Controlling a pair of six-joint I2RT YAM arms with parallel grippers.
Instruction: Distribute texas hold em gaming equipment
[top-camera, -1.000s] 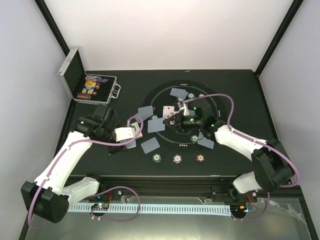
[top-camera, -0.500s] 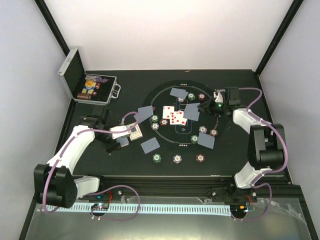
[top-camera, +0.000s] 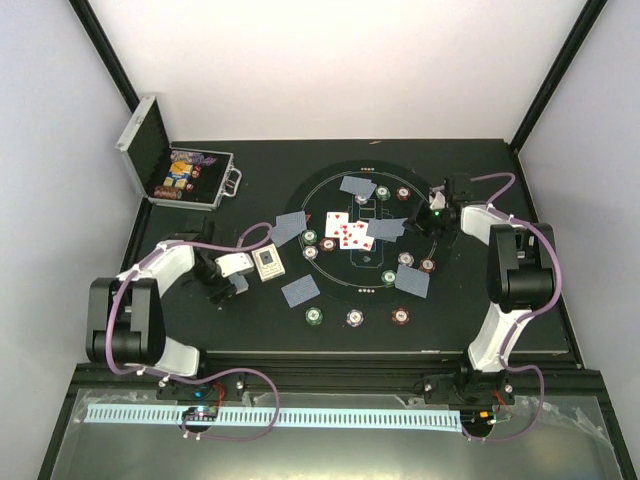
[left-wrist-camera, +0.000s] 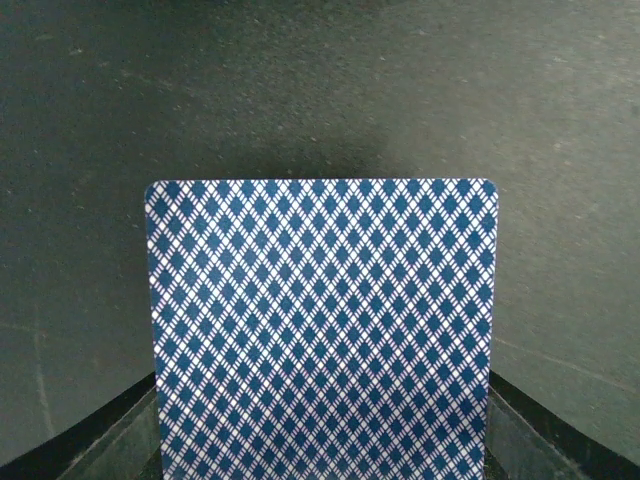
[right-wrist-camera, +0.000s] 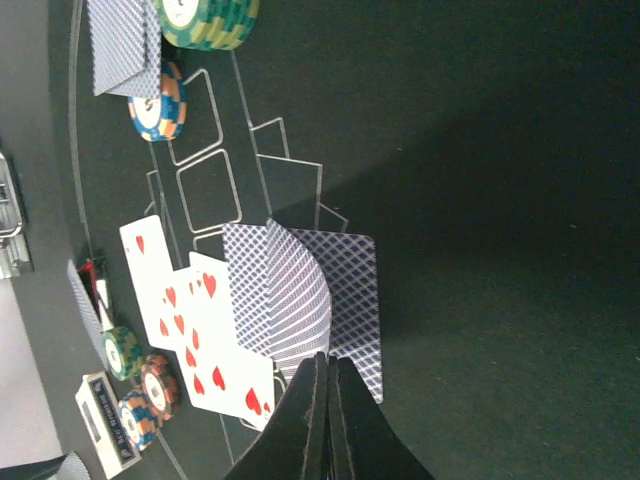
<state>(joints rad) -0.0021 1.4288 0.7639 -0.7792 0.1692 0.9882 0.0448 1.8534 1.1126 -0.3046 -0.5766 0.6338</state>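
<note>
My left gripper (top-camera: 251, 265) is at the mat's left side, shut on a pack of blue-backed cards (top-camera: 268, 263). In the left wrist view the pack's top card (left-wrist-camera: 320, 300) fills the space between my fingers (left-wrist-camera: 118, 448). My right gripper (top-camera: 413, 222) is shut on the edge of a face-down card (right-wrist-camera: 290, 290), which curls upward at my right gripper's (right-wrist-camera: 328, 360) jaws. A second face-down card (right-wrist-camera: 357, 300) lies flat under it. Face-up heart cards (top-camera: 347, 230) lie beside them. Chips (top-camera: 355, 318) and face-down cards (top-camera: 300, 290) ring the mat.
An open silver case (top-camera: 150, 150) holding more chips stands at the back left. A green chip stack (right-wrist-camera: 210, 20) and a blue-orange chip (right-wrist-camera: 158, 105) lie beyond the right gripper. The enclosure's walls stand close on both sides.
My right gripper pulled back from the mat's centre to its right side, leaving a face-down card by the heart cards. My left arm folded back left; the pack moved a little left with it.
</note>
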